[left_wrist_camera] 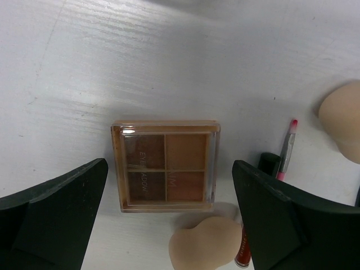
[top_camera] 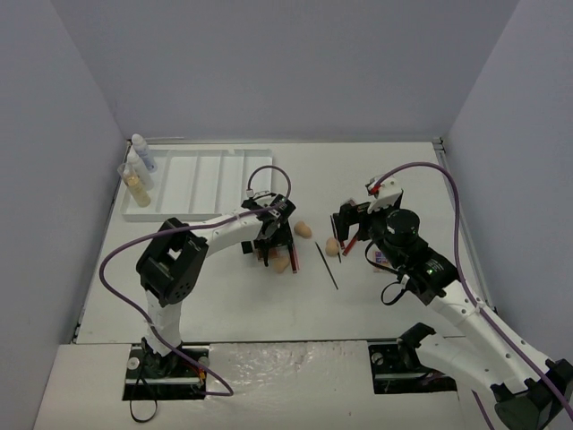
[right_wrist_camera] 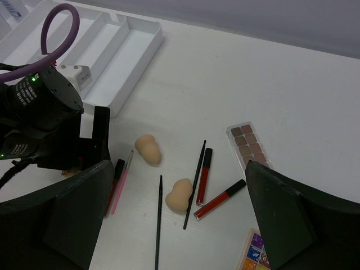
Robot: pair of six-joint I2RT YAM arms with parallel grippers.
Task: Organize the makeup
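The left claw (left_wrist_camera: 170,169) hangs over the table with its fingers (left_wrist_camera: 56,216) spread wide, gripping nothing. Directly under it, between the two fingers and touching neither, lies a square four-pan eyeshadow palette (left_wrist_camera: 166,166) in browns under a clear lid. The lid's print reads "EYE" and "ADOW" (the letters between are lost in glare). Nearer the wrist than the palette, toward the right finger, sits a peach sponge (left_wrist_camera: 205,243), with a red gloss tube (left_wrist_camera: 243,252) at that finger's inner edge. Ahead of that fingertip lies a pink-tipped stick (left_wrist_camera: 287,147), and a second sponge (left_wrist_camera: 342,119) lies further out to the side.

The right claw (right_wrist_camera: 180,169) is likewise wide apart and empty, held above the table. Black pencils (right_wrist_camera: 159,222) lie below its gap. Ahead of its right finger is a long palette of brown shades (right_wrist_camera: 249,146), and a multicolour palette (right_wrist_camera: 253,256) lies by that finger's inner edge; neither shows legible print. Far ahead to its left is the white tray (right_wrist_camera: 107,50). A white bottle (top_camera: 143,154) and a tan-filled tube (top_camera: 134,186) stand at the tray's left end, well apart from both claws.
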